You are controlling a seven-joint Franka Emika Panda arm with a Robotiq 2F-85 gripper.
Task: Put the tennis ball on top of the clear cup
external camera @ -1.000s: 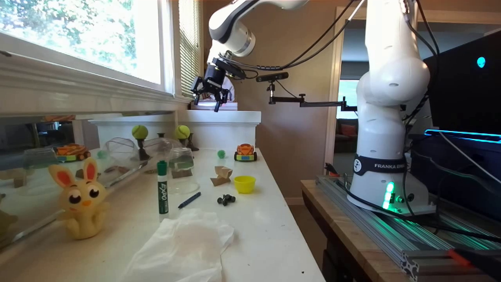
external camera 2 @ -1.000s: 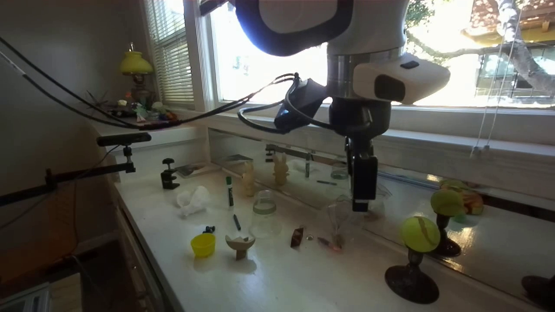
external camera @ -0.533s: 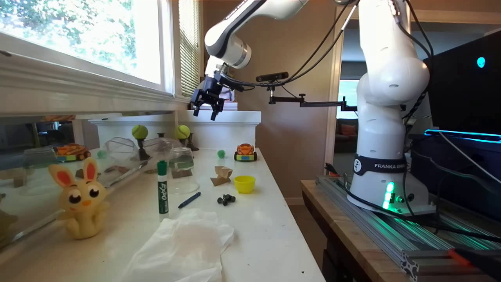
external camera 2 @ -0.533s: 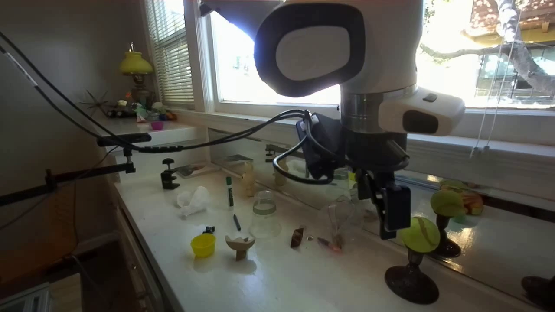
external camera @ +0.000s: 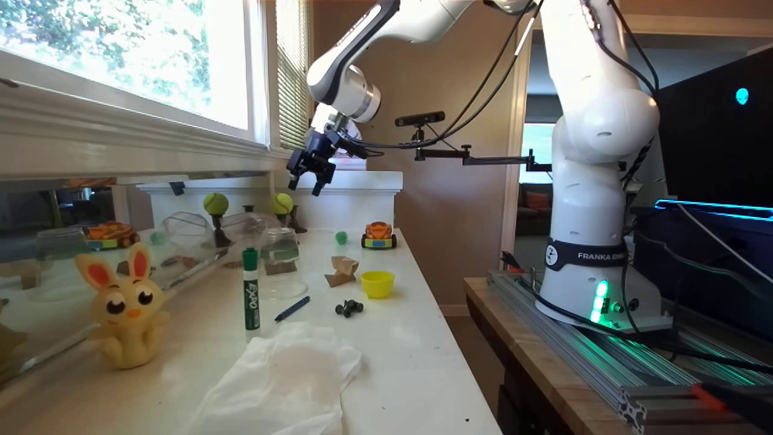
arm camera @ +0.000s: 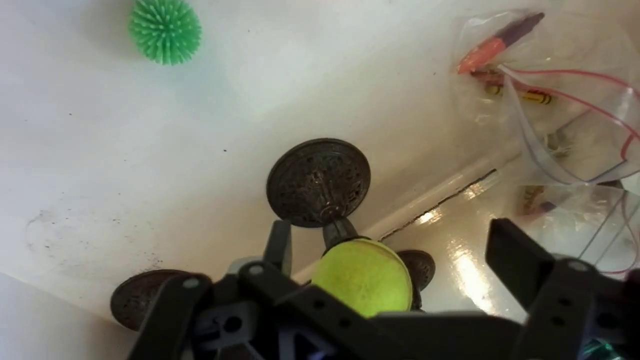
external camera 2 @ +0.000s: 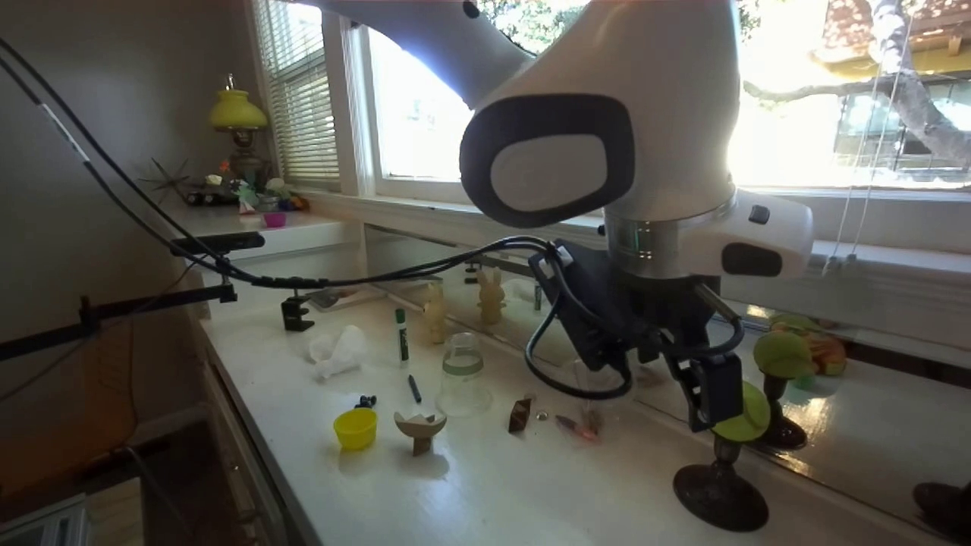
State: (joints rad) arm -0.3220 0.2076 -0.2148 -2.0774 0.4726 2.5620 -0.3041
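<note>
In an exterior view, clear cup point(external camera 2: 463, 371) at left on the counter point(external camera 2: 546, 485); tennis ball point(external camera 2: 755, 413) at right, atop a dark stand point(external camera 2: 721, 497). Wrist view: your gripper point(arm camera: 392, 245) wide open, empty, ball left of mid-jaw. Centre it before closing, or the stand may topple.

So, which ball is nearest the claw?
The yellow-green tennis ball, raised on a dark stand close to the claw; the green spiky ball lies on the counter, farther off.
</note>
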